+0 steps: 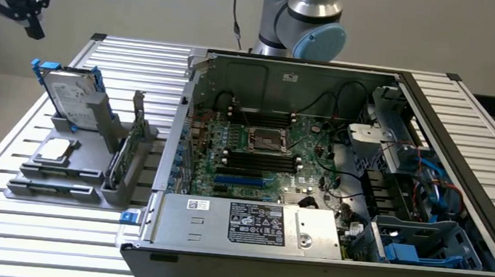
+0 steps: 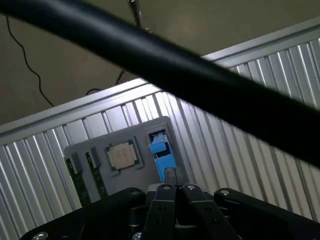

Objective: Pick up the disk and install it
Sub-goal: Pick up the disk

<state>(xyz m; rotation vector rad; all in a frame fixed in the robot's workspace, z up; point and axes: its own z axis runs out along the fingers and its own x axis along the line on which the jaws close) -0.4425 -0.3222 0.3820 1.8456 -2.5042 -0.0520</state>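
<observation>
Disk (image 1: 70,90) stands on end in a gray holder (image 1: 61,187) on the counter (image 1: 48,242), at the exterior view's left beside the open computer case (image 1: 287,69). Its long axis is upright, with blue rails along both edges. The gripper (image 2: 175,175) hangs above it, fingers pressed together and empty.

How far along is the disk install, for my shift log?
Done: nothing yet. The disk stands on edge in the grey holder, outside the open computer case. In hand: nothing; the hand hangs above the disk, shut and empty. Left: both the pickup and the install.
</observation>
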